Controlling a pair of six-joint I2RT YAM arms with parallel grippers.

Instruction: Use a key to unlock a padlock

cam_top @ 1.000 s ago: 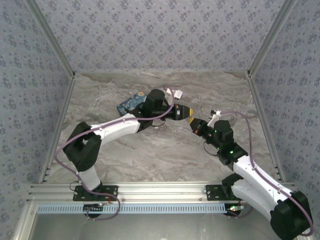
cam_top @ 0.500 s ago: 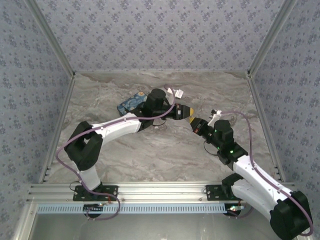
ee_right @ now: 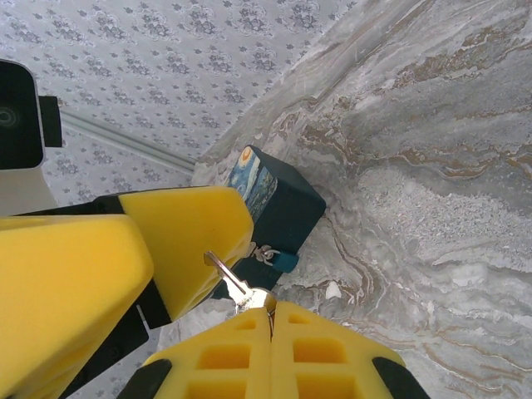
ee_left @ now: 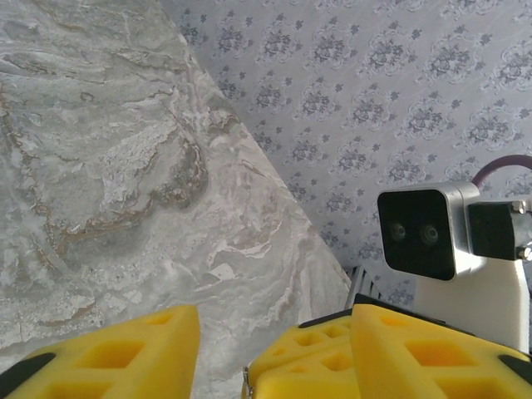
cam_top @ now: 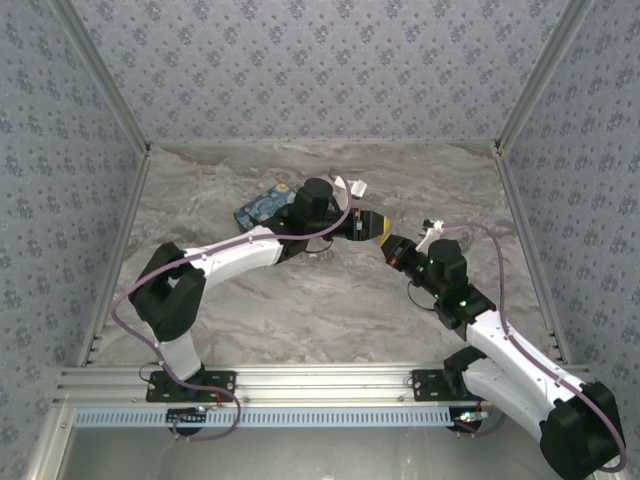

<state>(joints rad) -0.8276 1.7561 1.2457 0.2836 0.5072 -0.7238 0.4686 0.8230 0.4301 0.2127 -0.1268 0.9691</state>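
Pinching the key (ee_right: 237,284): right gripper (ee_right: 270,320), fingers pressed together on its head. Left gripper (cam_top: 371,226): fingers spread, close by the key. Padlock (ee_right: 273,258): hanging on the box's latch.

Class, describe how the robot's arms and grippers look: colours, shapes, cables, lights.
The left arm and right arm have white links, black joints and a purple cable along each. The left gripper and right gripper have chunky yellow fingers with moulded hollows. Small green lights glow on the right arm.
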